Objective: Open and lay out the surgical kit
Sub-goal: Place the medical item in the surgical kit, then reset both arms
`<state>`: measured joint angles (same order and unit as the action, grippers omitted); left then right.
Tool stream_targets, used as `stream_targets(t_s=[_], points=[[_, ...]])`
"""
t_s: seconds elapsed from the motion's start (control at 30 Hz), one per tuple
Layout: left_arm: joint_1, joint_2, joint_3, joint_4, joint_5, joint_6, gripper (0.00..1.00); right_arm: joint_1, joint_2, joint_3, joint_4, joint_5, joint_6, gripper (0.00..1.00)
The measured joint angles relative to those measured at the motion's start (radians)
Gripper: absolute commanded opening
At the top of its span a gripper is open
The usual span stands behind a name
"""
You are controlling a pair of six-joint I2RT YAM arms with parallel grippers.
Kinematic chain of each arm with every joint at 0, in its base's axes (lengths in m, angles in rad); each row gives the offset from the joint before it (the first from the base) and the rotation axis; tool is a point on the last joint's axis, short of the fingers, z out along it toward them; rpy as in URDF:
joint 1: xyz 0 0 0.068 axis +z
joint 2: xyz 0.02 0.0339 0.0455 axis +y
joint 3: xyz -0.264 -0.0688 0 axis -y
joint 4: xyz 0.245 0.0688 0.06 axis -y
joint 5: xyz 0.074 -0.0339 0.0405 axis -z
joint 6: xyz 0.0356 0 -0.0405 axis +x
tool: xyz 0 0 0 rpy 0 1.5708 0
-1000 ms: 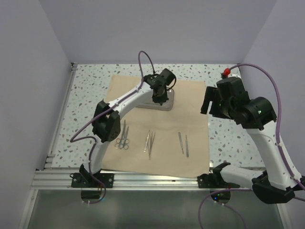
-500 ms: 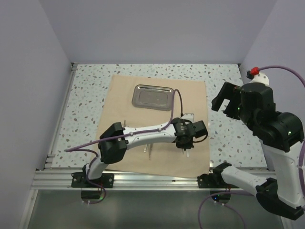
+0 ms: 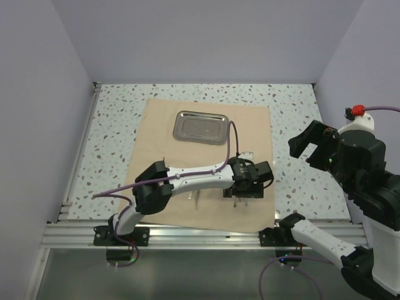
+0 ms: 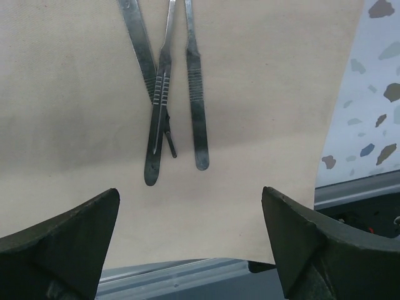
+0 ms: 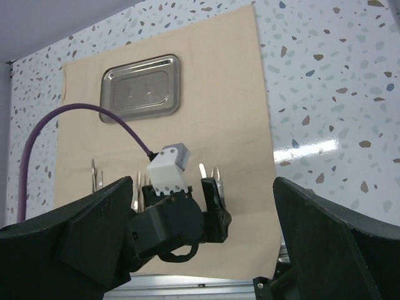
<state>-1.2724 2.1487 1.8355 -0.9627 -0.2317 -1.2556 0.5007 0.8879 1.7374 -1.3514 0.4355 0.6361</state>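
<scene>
The surgical kit's tan cloth lies spread flat on the table, with the steel tray empty at its far middle. My left gripper hangs low over the cloth's near right part, open, with nothing between its fingers. In the left wrist view it stands just short of three thin steel instruments lying close together on the cloth. More instruments show beside the left arm. My right gripper is raised off to the right, open and empty. Its own view shows the tray.
The speckled table surrounds the cloth. A metal rail runs along the near edge, close to the cloth's front hem. Side walls close in left and right. The left arm's purple cable arcs above the cloth.
The left arm swung from the tray at the back to the cloth's near right, then opened its gripper over the instruments. The right arm drew back to the right and opened fully.
</scene>
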Motion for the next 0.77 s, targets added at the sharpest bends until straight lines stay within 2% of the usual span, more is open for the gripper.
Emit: stream_targets(t_s=[0.13, 0.27, 0.4, 0.5, 0.57, 0.67, 0.77], points=[[-0.001, -0.071, 0.002, -0.013, -0.039, 0.029, 0.99, 0.0, -0.033, -0.02, 0.0, -0.011, -0.018, 0.98], [0.002, -0.282, -0.039, -0.029, -0.149, 0.112, 1.0, 0.0, -0.055, -0.024, -0.003, -0.04, -0.06, 0.98], [0.046, -0.651, -0.154, -0.039, -0.3, 0.233, 1.0, 0.0, -0.071, -0.027, 0.0, -0.045, -0.112, 0.98], [0.173, -0.925, -0.239, -0.025, -0.37, 0.353, 1.0, 0.0, -0.071, -0.045, 0.023, -0.055, -0.145, 0.98], [0.247, -1.051, -0.266, -0.029, -0.436, 0.424, 1.0, 0.0, -0.068, -0.078, 0.048, -0.065, -0.162, 0.98], [0.261, -1.149, -0.267, -0.03, -0.5, 0.499, 1.0, 0.0, -0.048, -0.107, 0.071, -0.078, -0.174, 0.98], [0.264, -1.154, -0.273, -0.039, -0.554, 0.557, 1.0, 0.0, -0.029, -0.133, 0.118, -0.112, -0.186, 0.99]])
